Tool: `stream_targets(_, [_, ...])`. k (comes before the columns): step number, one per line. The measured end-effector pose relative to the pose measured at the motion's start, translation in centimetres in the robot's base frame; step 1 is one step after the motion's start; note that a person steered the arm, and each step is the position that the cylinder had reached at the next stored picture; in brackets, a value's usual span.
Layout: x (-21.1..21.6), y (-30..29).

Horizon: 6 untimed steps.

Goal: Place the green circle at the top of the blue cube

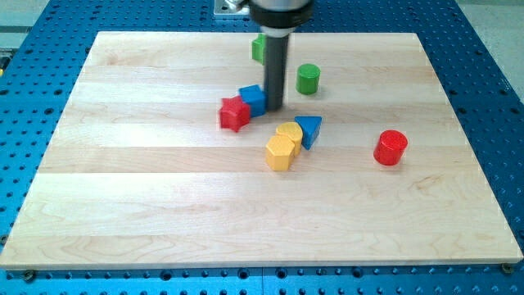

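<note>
The green circle (308,79), a short green cylinder, stands on the wooden board (164,164) right of the rod and up-right of the blue cube (253,99). The blue cube touches a red block (234,113) on its lower left. My tip (273,107) rests on the board right against the blue cube's right side, about 45 px left and below the green circle.
A second green block (258,48) is partly hidden behind the rod near the view's top. Two yellow blocks (282,147) and a blue triangular block (309,129) cluster below the tip. A red cylinder (390,147) stands at the right.
</note>
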<state>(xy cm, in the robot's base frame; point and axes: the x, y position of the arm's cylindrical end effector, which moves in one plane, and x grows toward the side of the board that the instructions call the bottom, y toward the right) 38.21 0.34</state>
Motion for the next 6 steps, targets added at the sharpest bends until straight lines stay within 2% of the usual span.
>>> stream_targets(1, [0.2, 5.9])
stream_targets(2, [-2.6, 12.0])
stream_targets(3, [-5.8, 12.9])
stream_targets(4, [-5.7, 8.4])
stream_targets(5, [-2.3, 1.9])
stream_targets(6, [-4.2, 4.4])
